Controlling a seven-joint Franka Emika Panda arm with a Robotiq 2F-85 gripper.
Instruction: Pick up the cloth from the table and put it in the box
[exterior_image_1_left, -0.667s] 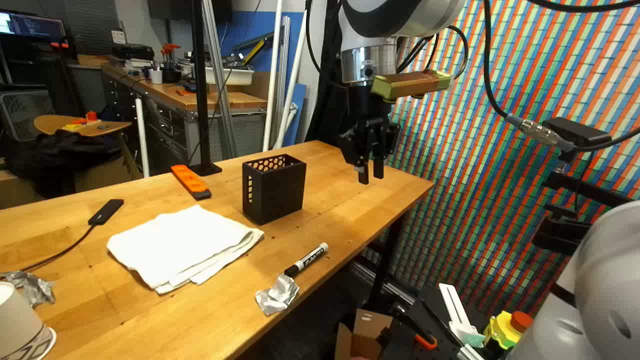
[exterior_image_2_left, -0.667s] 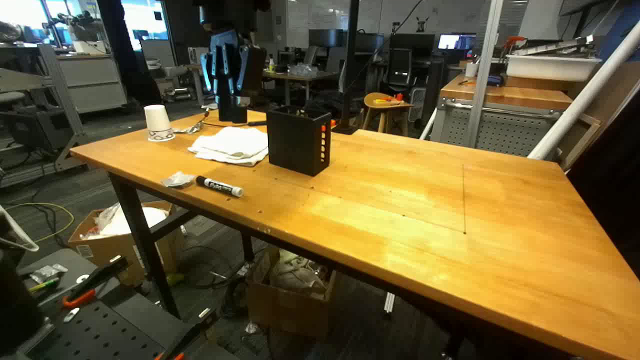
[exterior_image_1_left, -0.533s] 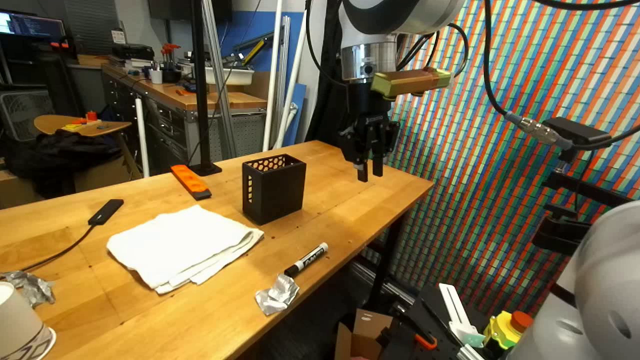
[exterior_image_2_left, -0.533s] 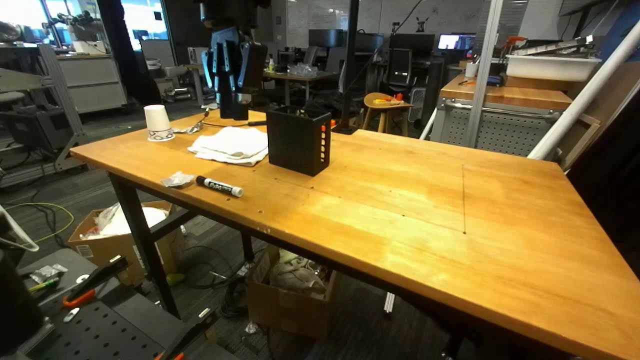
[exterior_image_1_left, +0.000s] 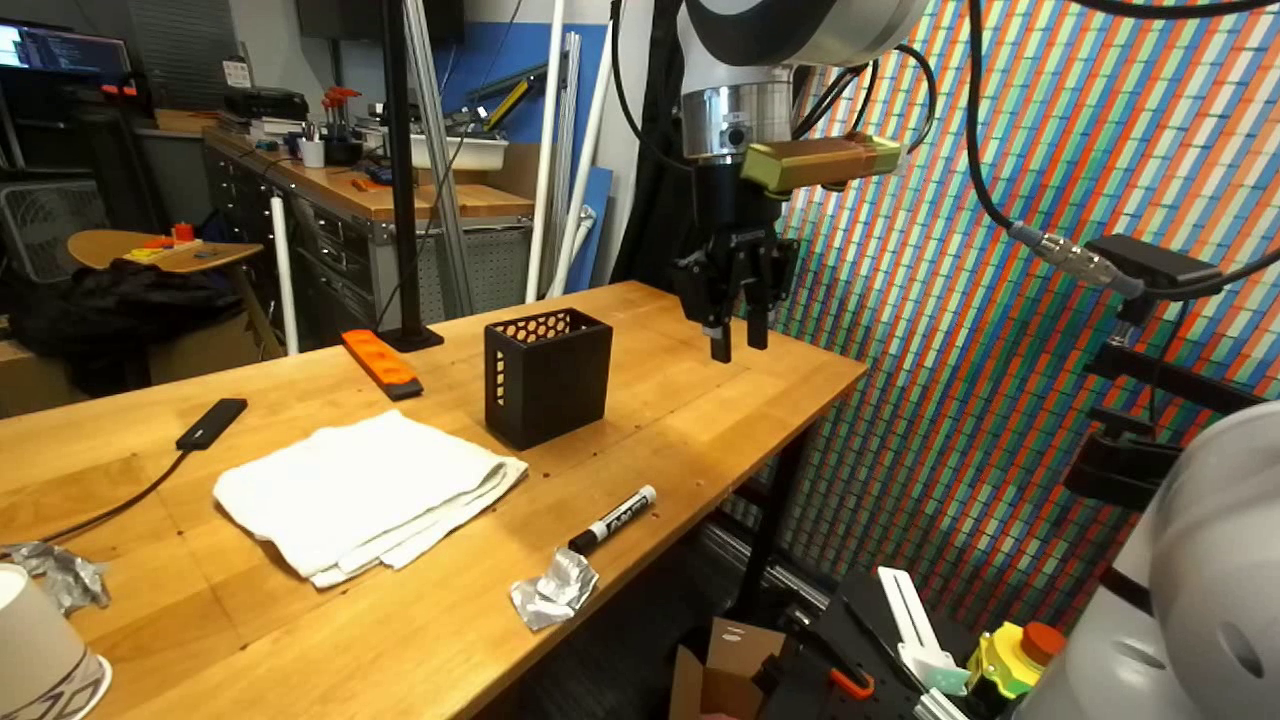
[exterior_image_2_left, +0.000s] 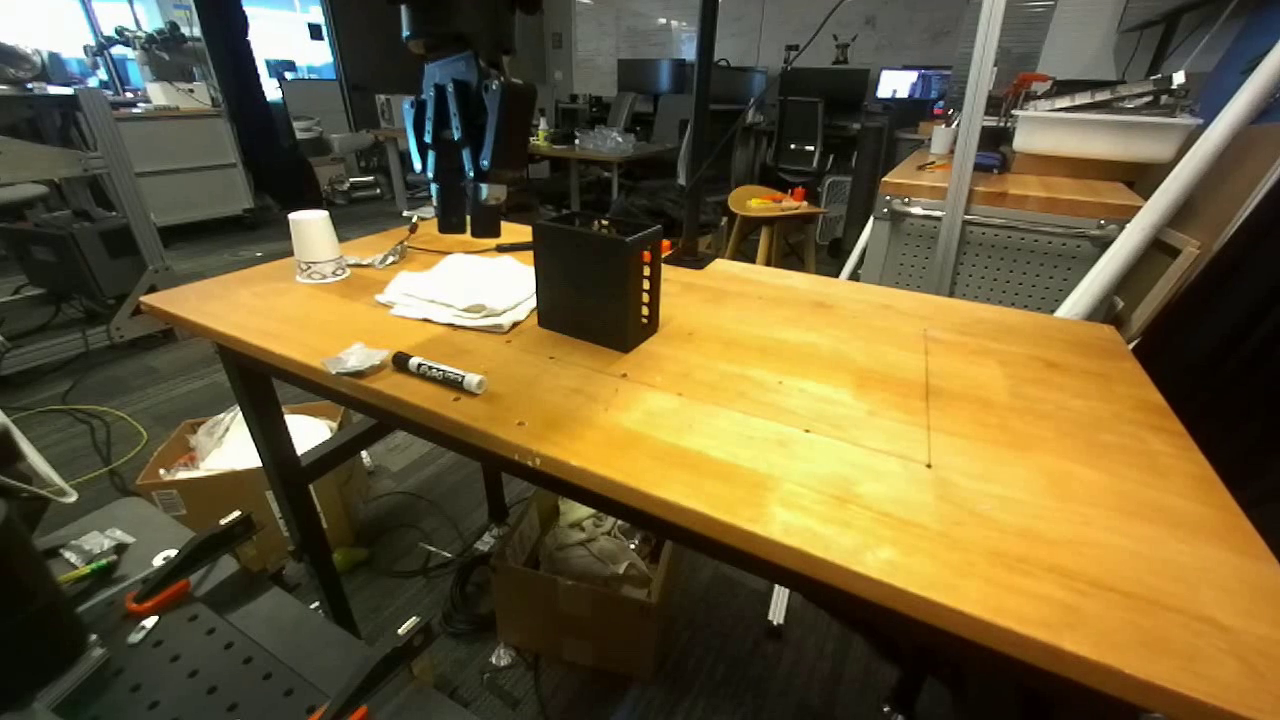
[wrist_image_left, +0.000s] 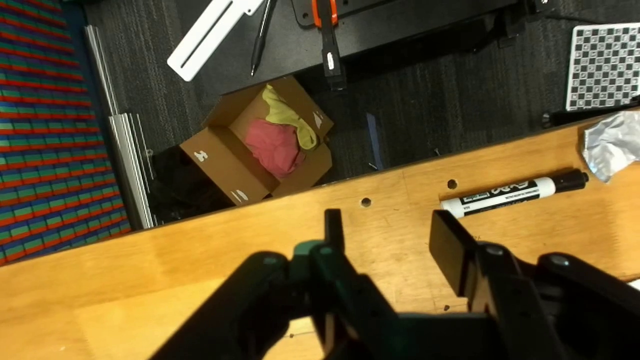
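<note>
The white folded cloth (exterior_image_1_left: 365, 490) lies flat on the wooden table (exterior_image_1_left: 690, 420), beside the black box; it also shows in an exterior view (exterior_image_2_left: 460, 285). A white sliver at the wrist view's right edge may be its corner. The box (exterior_image_1_left: 550, 385) stands upright with an open top and perforated sides; it also shows in an exterior view (exterior_image_2_left: 598, 285) but not in the wrist view. My gripper (exterior_image_1_left: 739, 342) points down, open and empty, above the table, apart from box and cloth. Its fingers stand apart in the wrist view (wrist_image_left: 387, 235) and in an exterior view (exterior_image_2_left: 469, 212).
A marker (exterior_image_1_left: 612, 520) and crumpled foil (exterior_image_1_left: 555, 590) lie near the table's edge. A paper cup (exterior_image_2_left: 316, 245), a black cabled device (exterior_image_1_left: 211, 424), an orange object (exterior_image_1_left: 382, 365) and a black post (exterior_image_1_left: 402, 200) are also on the table. A cardboard carton (wrist_image_left: 230, 165) sits below.
My gripper has stayed at the same height and its fingers have spread a little further apart. The cloth and the box have not moved.
</note>
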